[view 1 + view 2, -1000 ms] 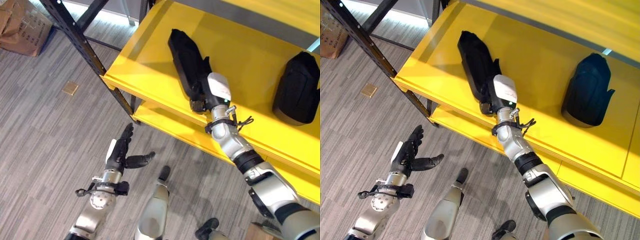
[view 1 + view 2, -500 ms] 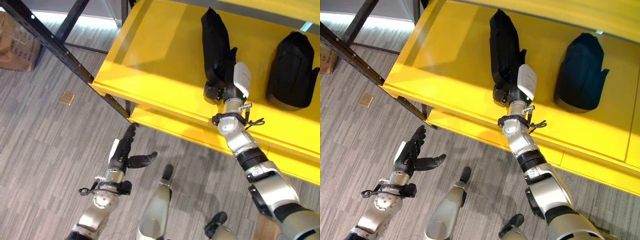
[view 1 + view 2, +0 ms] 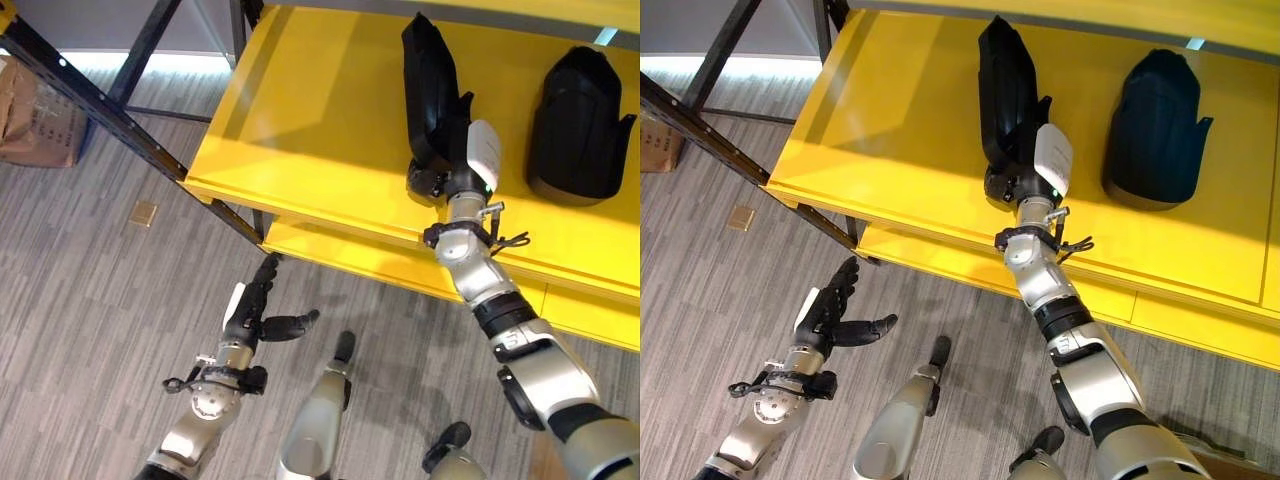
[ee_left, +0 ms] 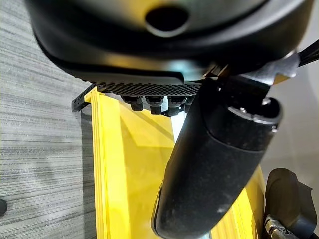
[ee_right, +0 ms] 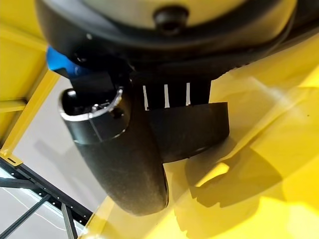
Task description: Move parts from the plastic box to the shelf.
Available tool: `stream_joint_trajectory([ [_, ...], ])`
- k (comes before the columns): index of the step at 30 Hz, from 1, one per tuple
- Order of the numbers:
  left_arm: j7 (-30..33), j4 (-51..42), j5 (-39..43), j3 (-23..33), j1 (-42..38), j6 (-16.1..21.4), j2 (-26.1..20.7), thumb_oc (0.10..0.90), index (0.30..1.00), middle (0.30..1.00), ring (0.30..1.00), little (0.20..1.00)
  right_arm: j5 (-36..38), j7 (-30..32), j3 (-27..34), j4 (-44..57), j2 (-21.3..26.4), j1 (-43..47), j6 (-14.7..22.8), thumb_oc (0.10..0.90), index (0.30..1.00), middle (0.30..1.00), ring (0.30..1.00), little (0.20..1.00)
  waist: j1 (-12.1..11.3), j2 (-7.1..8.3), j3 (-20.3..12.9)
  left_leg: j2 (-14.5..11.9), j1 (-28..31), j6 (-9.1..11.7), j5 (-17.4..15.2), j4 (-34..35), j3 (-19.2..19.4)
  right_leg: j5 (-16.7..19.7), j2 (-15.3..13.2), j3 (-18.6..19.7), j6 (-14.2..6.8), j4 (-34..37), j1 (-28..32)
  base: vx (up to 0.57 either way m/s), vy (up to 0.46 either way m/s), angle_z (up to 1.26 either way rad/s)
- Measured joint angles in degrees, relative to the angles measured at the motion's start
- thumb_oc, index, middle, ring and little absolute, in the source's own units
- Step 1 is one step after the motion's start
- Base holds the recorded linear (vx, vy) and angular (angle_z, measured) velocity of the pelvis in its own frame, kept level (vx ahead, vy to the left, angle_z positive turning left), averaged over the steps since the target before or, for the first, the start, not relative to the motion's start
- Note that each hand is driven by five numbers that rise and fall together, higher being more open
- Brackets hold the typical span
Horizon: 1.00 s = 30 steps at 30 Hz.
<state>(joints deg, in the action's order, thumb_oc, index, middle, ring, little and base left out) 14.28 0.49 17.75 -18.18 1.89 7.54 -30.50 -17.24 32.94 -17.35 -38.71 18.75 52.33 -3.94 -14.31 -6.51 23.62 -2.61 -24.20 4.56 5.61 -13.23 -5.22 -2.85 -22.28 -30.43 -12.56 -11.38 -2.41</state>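
Long black part on yellow shelf, in right hand

Right hand reaches forward; left hand hangs low, fingers straight.

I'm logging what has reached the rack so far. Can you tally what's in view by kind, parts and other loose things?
Black parts on the yellow shelf: 2, a long one at the right hand and a rounder one beside it
Cardboard boxes on the floor: 1
Small tan floor plate: 1
Total: 4
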Motion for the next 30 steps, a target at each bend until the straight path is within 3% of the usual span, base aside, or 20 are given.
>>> stream_joint_trajectory([
  [30,0.19,1.26,-0.01,-0.18,-0.41,-0.01,-0.04,0.900,1.000,1.000,1.000,1.000,5.53,3.38,2.42,0.00,-3.96,0.56,0.37,0.400,0.300,0.300,0.300,0.300,-0.14,0.02,0.01,1.07,-0.81,-0.23,0.58,-0.46,-1.29,-0.54,-0.61,-1.33,-0.02,-1.61,0.02,0.00,0.009,0.02],
])
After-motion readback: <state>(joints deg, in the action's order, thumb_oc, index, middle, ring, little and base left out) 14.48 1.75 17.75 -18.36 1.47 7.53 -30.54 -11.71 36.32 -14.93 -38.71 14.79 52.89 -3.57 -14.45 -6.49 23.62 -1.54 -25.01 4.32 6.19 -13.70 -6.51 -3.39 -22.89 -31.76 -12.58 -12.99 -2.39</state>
